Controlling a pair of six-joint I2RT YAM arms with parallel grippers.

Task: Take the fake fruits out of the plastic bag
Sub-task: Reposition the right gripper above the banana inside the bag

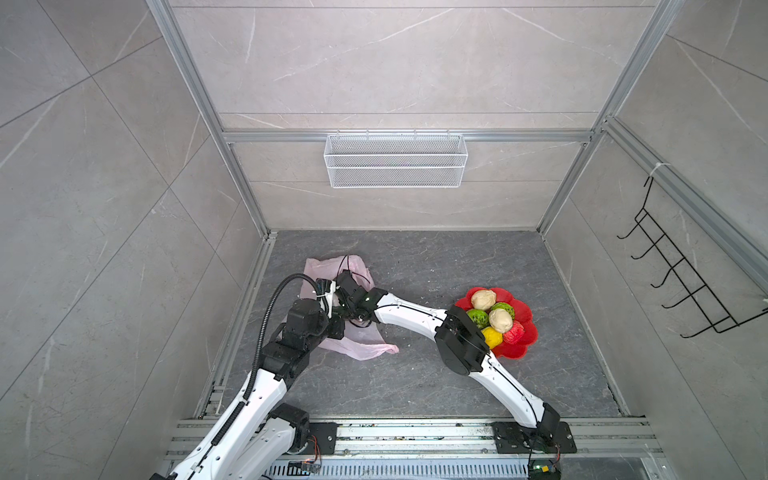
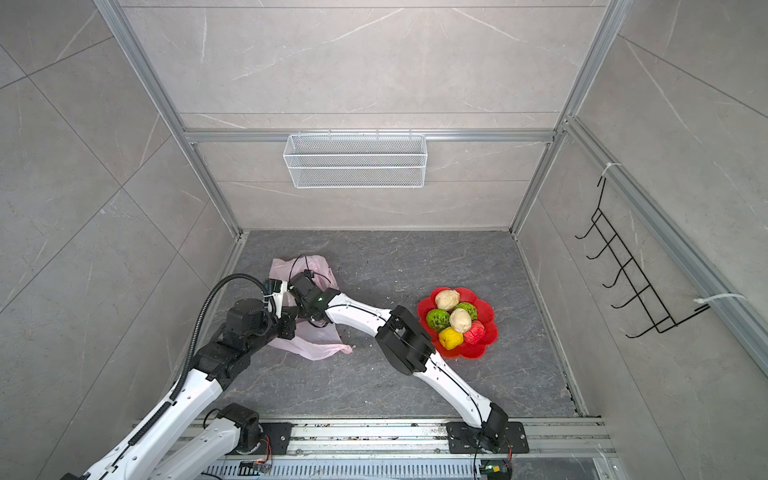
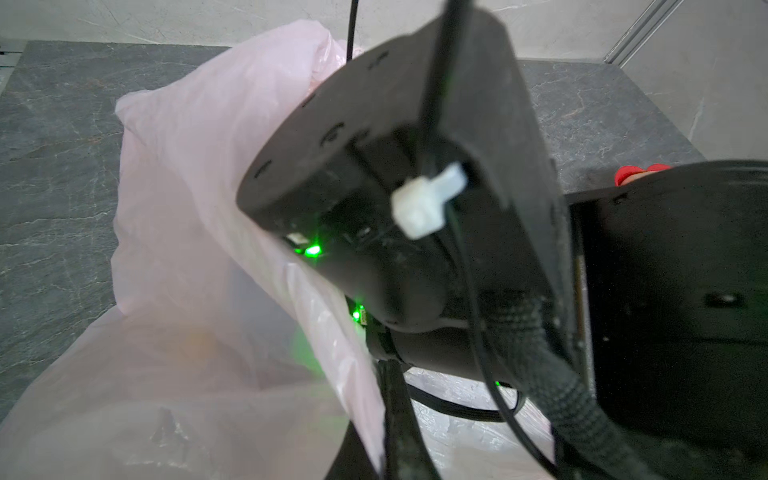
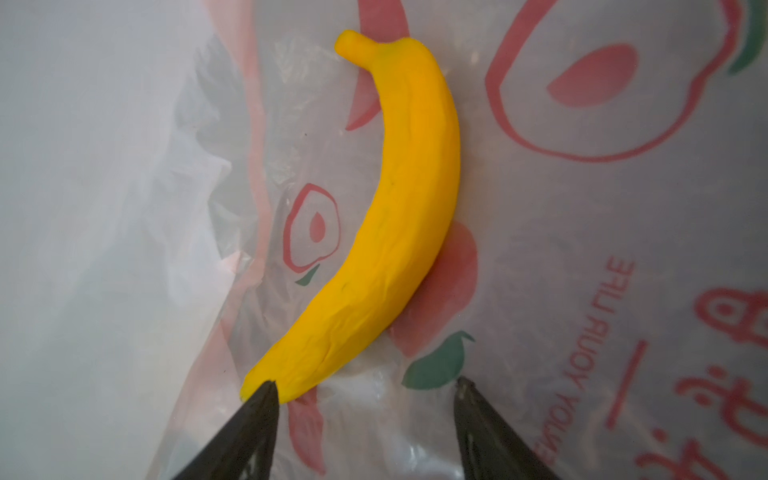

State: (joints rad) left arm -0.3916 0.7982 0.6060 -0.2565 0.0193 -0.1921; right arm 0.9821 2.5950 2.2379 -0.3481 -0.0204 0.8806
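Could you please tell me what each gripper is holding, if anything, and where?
Right gripper: nothing, open beside one end of the banana. Left gripper: seemingly pinching an edge of the bag, fingers closed.

Plastic bag [image 1: 318, 266]: translucent pale pink. Its inner face, in the right wrist view, carries red fruit outlines with green leaves, plus red lettering. Banana [image 4: 407, 216]: plain yellow-orange, unpatterned. Plate [image 1: 524, 348]: solid red. On it: cream lump [image 1: 483, 299], second cream lump [image 1: 500, 320], green ball [image 1: 478, 318] and second green ball [image 1: 505, 308], both mottled light and dark, yellow lump [image 1: 492, 337], red fruit [image 1: 515, 332] streaked paler. Tabletop [image 1: 415, 382]: dark grey, pale marble veining. Walls [image 1: 395, 62]: light grey, white veining. Mesh basket [image 1: 395, 166]: white. Hook rack [image 1: 685, 282]: black
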